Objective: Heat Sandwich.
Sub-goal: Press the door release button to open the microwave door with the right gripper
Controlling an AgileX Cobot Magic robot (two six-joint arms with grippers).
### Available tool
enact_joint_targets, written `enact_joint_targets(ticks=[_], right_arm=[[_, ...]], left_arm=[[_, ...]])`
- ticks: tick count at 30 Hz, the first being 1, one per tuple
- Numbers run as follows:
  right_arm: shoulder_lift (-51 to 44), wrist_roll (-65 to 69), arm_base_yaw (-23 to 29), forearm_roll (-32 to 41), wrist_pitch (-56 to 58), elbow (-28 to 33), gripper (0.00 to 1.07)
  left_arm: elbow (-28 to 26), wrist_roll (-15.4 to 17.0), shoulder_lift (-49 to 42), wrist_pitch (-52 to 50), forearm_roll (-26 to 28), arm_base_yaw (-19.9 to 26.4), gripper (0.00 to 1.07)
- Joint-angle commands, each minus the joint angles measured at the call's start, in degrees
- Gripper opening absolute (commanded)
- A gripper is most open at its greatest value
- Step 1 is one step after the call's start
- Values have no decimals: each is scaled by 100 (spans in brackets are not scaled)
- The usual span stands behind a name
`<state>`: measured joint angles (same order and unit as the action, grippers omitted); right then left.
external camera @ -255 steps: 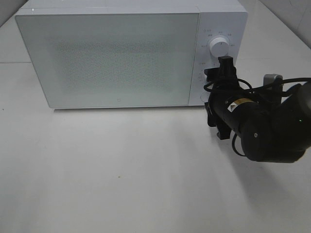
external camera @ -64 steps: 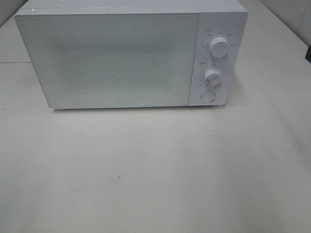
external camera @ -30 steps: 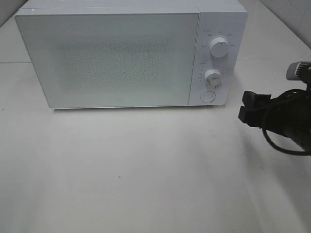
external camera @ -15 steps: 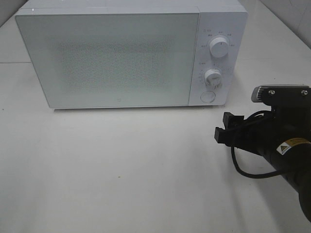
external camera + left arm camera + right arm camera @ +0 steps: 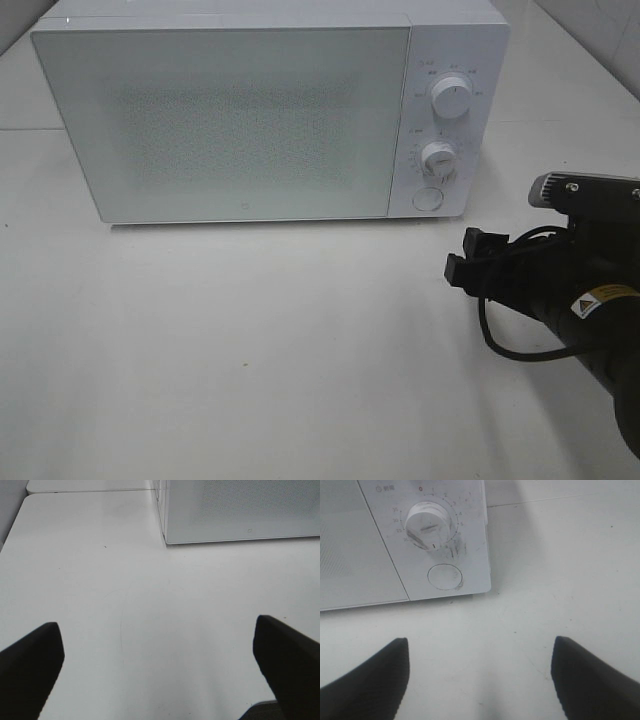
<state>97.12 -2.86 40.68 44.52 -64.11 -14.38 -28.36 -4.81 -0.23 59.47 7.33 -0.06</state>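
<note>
Almost where it was in the high view a second ago, the right gripper point(image 5: 463, 255) hovers beside the microwave point(image 5: 230, 120), jaws apart and empty. The door is shut and the sandwich is unseen, perhaps inside.

Left wrist view: the left gripper point(image 5: 160, 672) is spread wide, empty, over the table point(image 5: 125, 580).

Right wrist view: the round button point(image 5: 445, 576) sits below the timer dial point(image 5: 429, 526). It is the likely target, best pressed squarely with one fingertip.

White microwave point(image 5: 270, 110), door point(image 5: 225, 125) shut (speckled front panel), standing on white table point(image 5: 250, 360)
</note>
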Motion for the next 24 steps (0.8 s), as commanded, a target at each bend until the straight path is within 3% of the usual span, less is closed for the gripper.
enact_joint_targets(ticks=[1, 7, 8, 14, 17, 21, 24], right_arm=[[-6, 619, 34, -6, -34, -46, 75], [-6, 2727, 34, -23, -34, -46, 75], [-6, 3701, 34, -63, -34, -46, 75], [0, 6285, 34, -189, -34, -46, 73], [0, 6921, 34, -195, -34, -46, 72], [0, 7850, 34, -206, -34, -46, 65], [0, 8067, 34, -206, -29, -46, 50]], left_arm=[[17, 40, -166, -11, 23, 11, 98], [17, 40, -166, -11, 23, 11, 98], [17, 40, -166, -11, 23, 11, 98], [17, 40, -166, -11, 23, 11, 98], [17, 40, -166, -11, 23, 11, 98], [17, 40, -166, -11, 23, 11, 98], [17, 40, -166, -11, 23, 11, 98]])
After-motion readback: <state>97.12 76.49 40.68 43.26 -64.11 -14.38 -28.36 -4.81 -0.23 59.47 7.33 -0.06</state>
